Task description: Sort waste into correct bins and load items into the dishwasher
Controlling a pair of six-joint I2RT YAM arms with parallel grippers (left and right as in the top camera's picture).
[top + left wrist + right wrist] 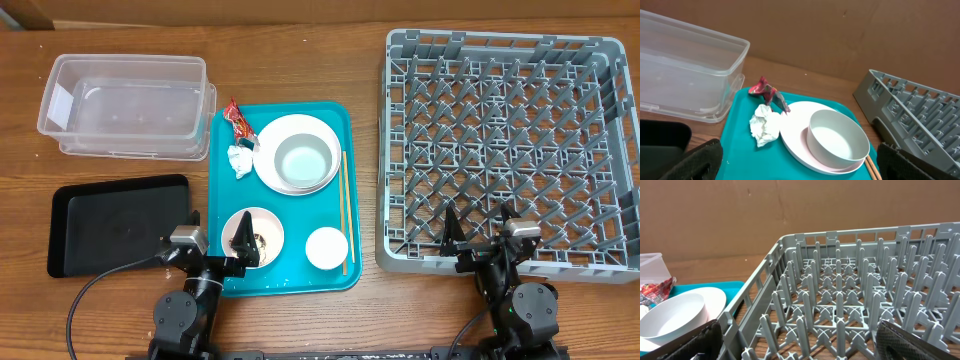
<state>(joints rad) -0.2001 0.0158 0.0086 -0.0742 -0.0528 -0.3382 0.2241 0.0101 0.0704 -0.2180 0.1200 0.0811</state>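
Note:
On the teal tray lie a red wrapper (pixel 240 122), a white tissue wad (pixel 241 159), a pale plate (pixel 270 140) with a white bowl (pixel 305 158) on it, a small pinkish bowl (pixel 253 236) with food scraps, a white cup (pixel 327 248) and chopsticks (pixel 345 210). The clear tub (pixel 125 105) and black tray (pixel 115 225) sit to the left. The grey dish rack (pixel 510 150) is on the right. My left gripper (pixel 217 232) is open and empty at the tray's front left, by the pinkish bowl. My right gripper (pixel 478 225) is open and empty over the rack's front edge.
The teal tray (pixel 285 275) lies between the bins and the rack. The left wrist view shows the wrapper (pixel 767 92), tissue (pixel 765 127) and white bowl (pixel 837 137) ahead. The right wrist view looks into the rack's pegs (pixel 850 280).

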